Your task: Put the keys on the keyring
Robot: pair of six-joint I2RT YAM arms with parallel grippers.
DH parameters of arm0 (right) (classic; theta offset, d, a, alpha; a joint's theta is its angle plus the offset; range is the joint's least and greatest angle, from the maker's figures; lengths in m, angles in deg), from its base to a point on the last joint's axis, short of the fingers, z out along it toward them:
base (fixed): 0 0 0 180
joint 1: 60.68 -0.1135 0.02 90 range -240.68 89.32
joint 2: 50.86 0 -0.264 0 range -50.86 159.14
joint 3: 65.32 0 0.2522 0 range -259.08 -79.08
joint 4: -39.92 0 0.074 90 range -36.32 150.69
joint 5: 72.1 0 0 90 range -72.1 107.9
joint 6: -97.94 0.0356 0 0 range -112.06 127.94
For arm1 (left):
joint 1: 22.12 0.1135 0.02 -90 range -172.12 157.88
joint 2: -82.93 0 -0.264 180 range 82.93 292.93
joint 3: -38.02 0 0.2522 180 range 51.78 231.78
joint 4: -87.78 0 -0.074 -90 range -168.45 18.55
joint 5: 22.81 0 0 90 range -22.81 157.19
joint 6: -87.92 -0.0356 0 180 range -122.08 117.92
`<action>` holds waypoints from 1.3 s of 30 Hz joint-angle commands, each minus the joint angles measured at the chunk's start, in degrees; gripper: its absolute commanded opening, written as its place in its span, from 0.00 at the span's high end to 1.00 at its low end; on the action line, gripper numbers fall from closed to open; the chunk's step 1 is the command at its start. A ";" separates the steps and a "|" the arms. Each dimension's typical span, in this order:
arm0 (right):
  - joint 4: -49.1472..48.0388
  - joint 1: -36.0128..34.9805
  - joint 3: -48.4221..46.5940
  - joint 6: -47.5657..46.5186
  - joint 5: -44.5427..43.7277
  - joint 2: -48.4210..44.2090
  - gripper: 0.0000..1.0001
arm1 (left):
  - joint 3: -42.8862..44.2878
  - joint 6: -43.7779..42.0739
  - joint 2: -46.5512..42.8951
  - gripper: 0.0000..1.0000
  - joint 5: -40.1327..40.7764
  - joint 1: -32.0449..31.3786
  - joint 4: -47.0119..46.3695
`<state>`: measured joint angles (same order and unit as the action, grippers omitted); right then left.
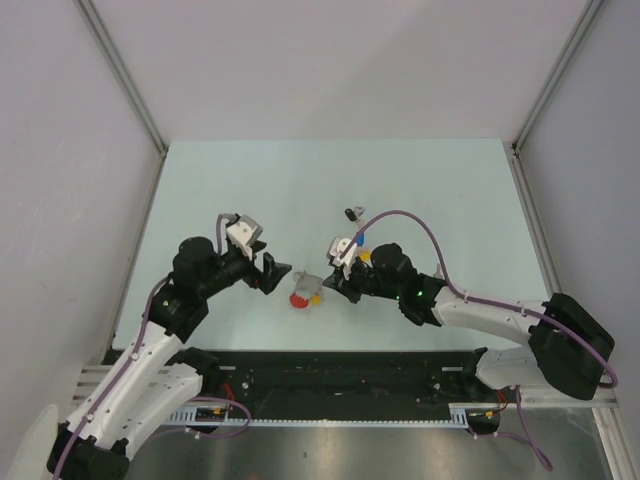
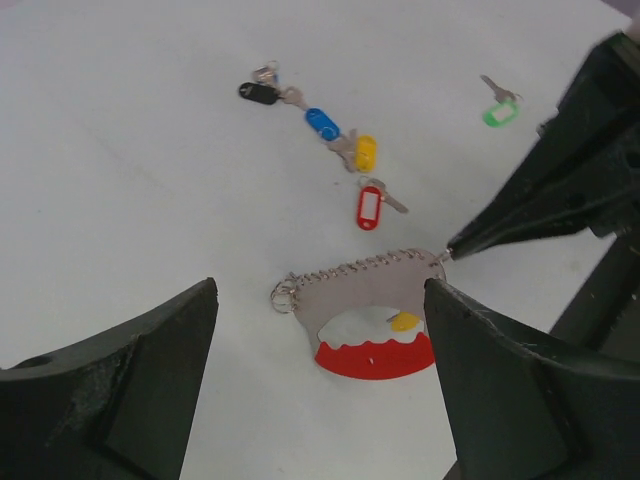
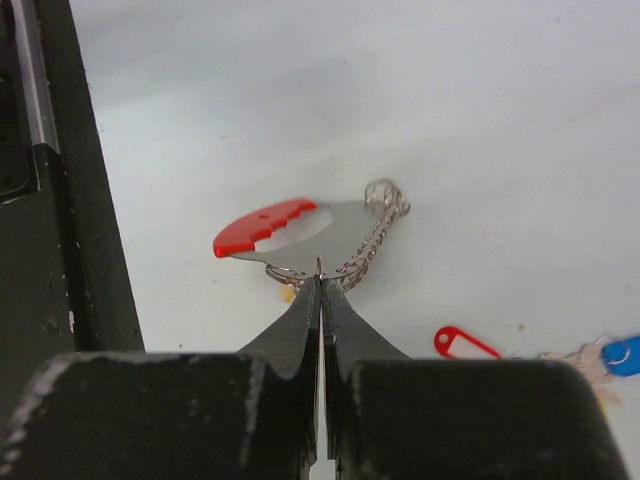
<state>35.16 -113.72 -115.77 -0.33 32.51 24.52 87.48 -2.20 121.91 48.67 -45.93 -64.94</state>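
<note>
Right wrist view: right gripper (image 3: 319, 280), tips pressed together, pinched a thin wire loop of the keyring (image 3: 300, 228), a flat silvery plate with scalloped red rim and fine chain, near the bench (image 3: 450, 100) near edge; left gripper (image 1: 274, 272) stood spread

blue-tagged key (image 3: 625, 355) cut off at right edge, yellow piece (image 2: 405, 321) half hidden behind keyring (image 2: 375, 295)

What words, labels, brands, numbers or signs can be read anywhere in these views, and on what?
No text can be read in any view.
The red tag has a pale label window that looks blank.
The black tag, blue tag, yellow tag and green tag are too small to tell.
The keyring shows no lettering.
</note>
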 commanded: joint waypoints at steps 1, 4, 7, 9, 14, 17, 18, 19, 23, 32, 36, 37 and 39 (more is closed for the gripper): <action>0.94 1.26 -3.12 -7.81 4.63 -4.09 1.00 | -1.43 -8.30 -0.66 0.12 -15.38 0.35 -4.03; 3.40 2.67 -4.27 -9.65 8.23 -5.67 1.00 | -2.48 -10.68 -0.58 0.15 -19.34 0.35 -5.34; 7.18 3.99 -6.29 -11.49 12.71 -5.94 1.00 | -3.97 -12.53 0.04 0.26 -24.89 0.08 -8.59; 8.33 3.99 -6.55 -12.29 12.72 -5.94 1.00 | -3.02 -13.58 2.32 0.32 -25.60 -0.97 -8.07; 6.67 4.08 -6.56 -11.86 13.07 -5.15 1.00 | -0.81 -14.91 7.33 0.36 -20.59 -5.79 -6.83; 5.08 3.99 -6.56 -10.28 13.86 -4.53 1.00 | -1.33 -13.07 9.00 0.44 -16.73 -7.91 -9.64; 4.82 3.91 -6.64 -10.10 14.13 -4.45 1.00 | -2.21 -12.54 9.18 0.46 -15.76 -8.44 -10.35; 4.64 3.82 -6.64 -9.75 14.56 -4.18 1.00 | -2.65 -12.28 9.10 0.47 -14.80 -8.96 -11.40; 4.72 2.85 -6.56 -9.31 15.09 -3.66 1.00 | -4.76 -12.88 8.13 0.51 -12.24 -11.51 -13.25; 4.37 1.97 -6.56 -9.13 16.06 -3.65 1.00 | -2.57 -19.65 12.08 0.56 -15.84 -13.01 -10.79; 4.29 1.71 -6.56 -9.13 15.89 -3.65 1.00 | -1.87 -20.62 13.57 0.62 -16.98 -13.63 -9.92; 4.29 1.71 -6.56 -9.13 15.80 -3.74 1.00 | -1.78 -20.71 13.84 0.64 -17.07 -13.89 -9.65; 4.29 1.71 -6.64 -9.13 15.80 -3.57 1.00 | -1.78 -20.80 14.54 0.66 -17.25 -14.33 -9.21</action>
<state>42.37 -111.60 -119.97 -9.69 47.35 21.04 83.29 -20.15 135.55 33.85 -59.17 -74.44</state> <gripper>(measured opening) 0.009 0.367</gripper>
